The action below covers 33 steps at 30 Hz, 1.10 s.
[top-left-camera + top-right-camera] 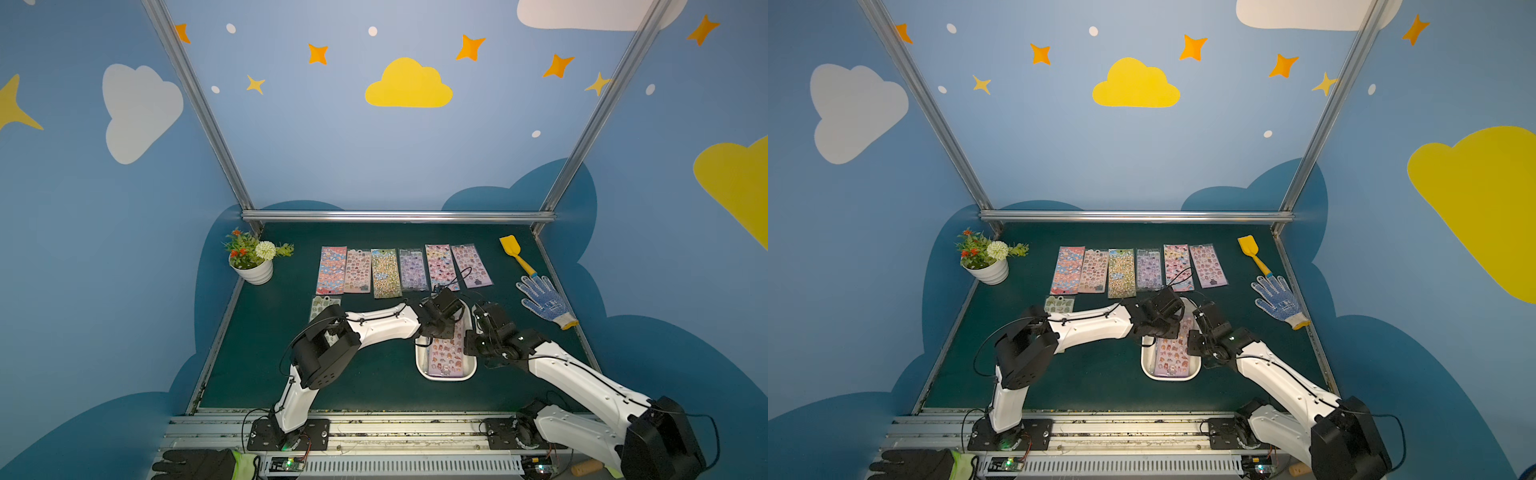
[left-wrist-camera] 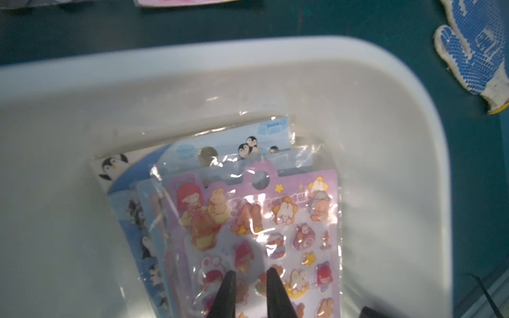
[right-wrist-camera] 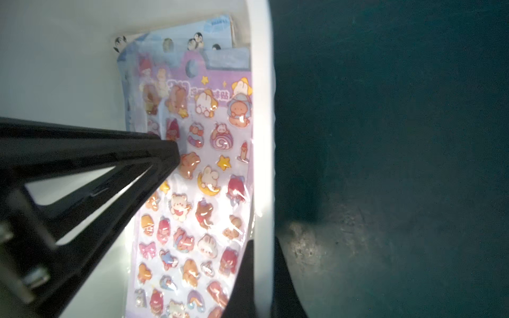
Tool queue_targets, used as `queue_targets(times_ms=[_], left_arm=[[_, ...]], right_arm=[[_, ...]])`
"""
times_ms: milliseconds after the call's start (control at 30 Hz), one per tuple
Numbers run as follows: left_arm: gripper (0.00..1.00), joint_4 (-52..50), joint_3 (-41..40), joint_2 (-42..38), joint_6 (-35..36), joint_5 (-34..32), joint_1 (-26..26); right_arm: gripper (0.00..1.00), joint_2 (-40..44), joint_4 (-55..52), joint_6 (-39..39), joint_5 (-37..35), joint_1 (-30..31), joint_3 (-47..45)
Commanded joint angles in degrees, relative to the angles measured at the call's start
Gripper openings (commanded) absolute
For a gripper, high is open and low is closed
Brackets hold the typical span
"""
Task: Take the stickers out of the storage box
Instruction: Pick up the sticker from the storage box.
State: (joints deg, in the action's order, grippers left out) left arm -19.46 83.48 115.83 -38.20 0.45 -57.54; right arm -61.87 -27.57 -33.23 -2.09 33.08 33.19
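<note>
The white storage box [image 1: 444, 377] [image 1: 1196, 365] sits mid-table, right of centre. It holds a stack of stickers: a purple sheet [image 2: 289, 209] [image 3: 209, 176] [image 1: 446, 353] on top and blue penguin sheets [image 2: 248, 146] beneath. My left gripper [image 2: 250, 275] [image 3: 173, 154] reaches into the box, jaws a little apart, tips resting on the purple sheet with nothing between them. My right gripper [image 3: 263, 247] is shut on the box's side wall [image 3: 261, 137], one finger inside and one outside. Several more stickers [image 1: 399, 270] [image 1: 1133, 272] lie in a row behind the box. A greenish one [image 1: 322, 303] lies partly under the left arm.
A white flower pot [image 1: 254, 270] stands at the back left. A yellow shovel [image 1: 515, 253] and a blue-dotted glove [image 1: 544, 299] [image 2: 473, 46] lie at the right edge. A black glove [image 1: 195, 465] lies in front of the arm bases. Aluminium rails frame the mat.
</note>
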Motion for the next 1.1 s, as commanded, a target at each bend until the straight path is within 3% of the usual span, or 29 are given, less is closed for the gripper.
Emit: queue_targets(times_ms=[0, 267, 567, 800, 1067], left_arm=[[0.24, 1.4, 1.1, 0.2, 0.2, 2.2, -0.3], [0.38, 1.3, 0.0, -3.6, 1.0, 1.6, -0.4], [0.48, -4.7, 0.7, -7.4, 2.4, -3.7, -0.4], [0.50, -9.7, 3.1, -5.1, 2.9, -5.0, 0.5], [0.62, -10.1, 3.5, -2.4, 3.6, -4.6, 2.3]], right_arm=[[0.00, -0.6, 4.3, -1.1, 2.1, -0.4, 0.3], [0.00, -1.4, 4.8, -1.0, 2.0, -1.3, -0.1], [0.00, -2.3, 5.1, -1.0, 2.1, -1.4, 0.1], [0.00, -2.3, 5.2, -1.0, 2.3, -1.4, 0.2], [0.00, -2.4, 5.5, -0.7, 2.6, -1.4, 0.2]])
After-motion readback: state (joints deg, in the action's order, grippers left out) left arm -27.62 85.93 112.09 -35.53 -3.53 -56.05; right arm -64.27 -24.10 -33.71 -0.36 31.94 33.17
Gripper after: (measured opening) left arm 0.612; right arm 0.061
